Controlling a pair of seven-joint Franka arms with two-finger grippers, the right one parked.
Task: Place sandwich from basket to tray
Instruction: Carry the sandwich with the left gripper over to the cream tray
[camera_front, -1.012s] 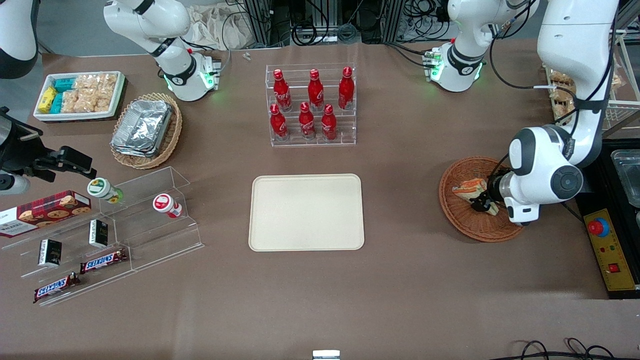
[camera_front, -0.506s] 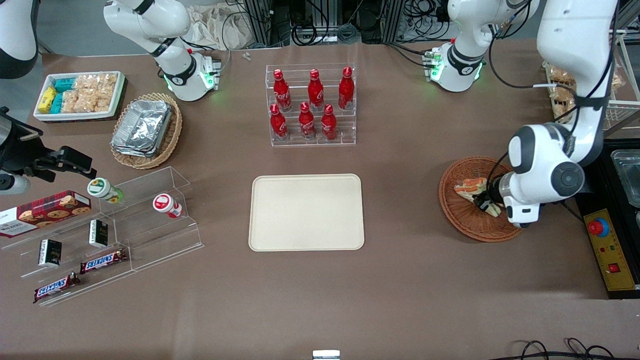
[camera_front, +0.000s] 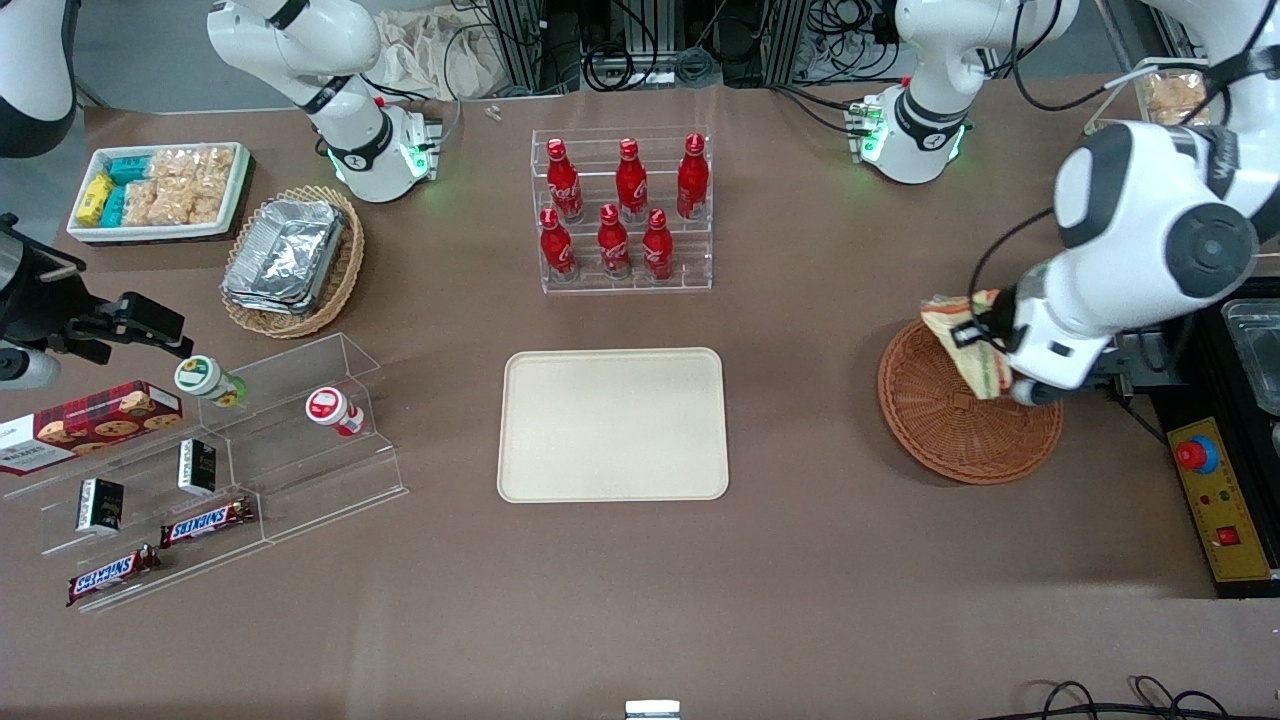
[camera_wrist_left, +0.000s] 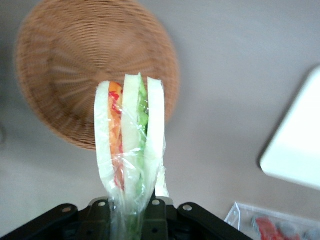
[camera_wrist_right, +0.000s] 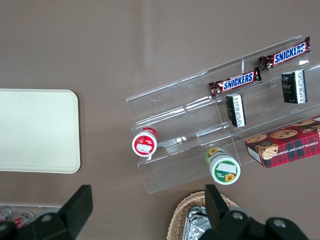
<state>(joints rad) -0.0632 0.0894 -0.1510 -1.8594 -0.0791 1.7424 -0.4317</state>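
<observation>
My left gripper (camera_front: 985, 345) is shut on the plastic-wrapped sandwich (camera_front: 958, 330) and holds it in the air above the reddish-brown wicker basket (camera_front: 965, 415) at the working arm's end of the table. In the left wrist view the sandwich (camera_wrist_left: 130, 135) stands on edge between the jaws, showing pale bread with orange, pink and green layers, and the basket (camera_wrist_left: 70, 65) lies below it with nothing inside. The cream-beige tray (camera_front: 613, 424) lies flat at the table's middle, and a corner of the tray (camera_wrist_left: 295, 145) shows in the wrist view.
A clear rack of red bottles (camera_front: 622, 212) stands farther from the front camera than the tray. Toward the parked arm's end are a tan basket with foil trays (camera_front: 292, 258), a white bin of snacks (camera_front: 158, 190) and a clear stepped shelf with snacks (camera_front: 220, 450). A yellow control box (camera_front: 1222, 500) sits beside the basket.
The gripper has risen out of the basket with the sandwich in it. The sandwich lay low in the basket before and now hangs above the basket's rim. The basket is left bare.
</observation>
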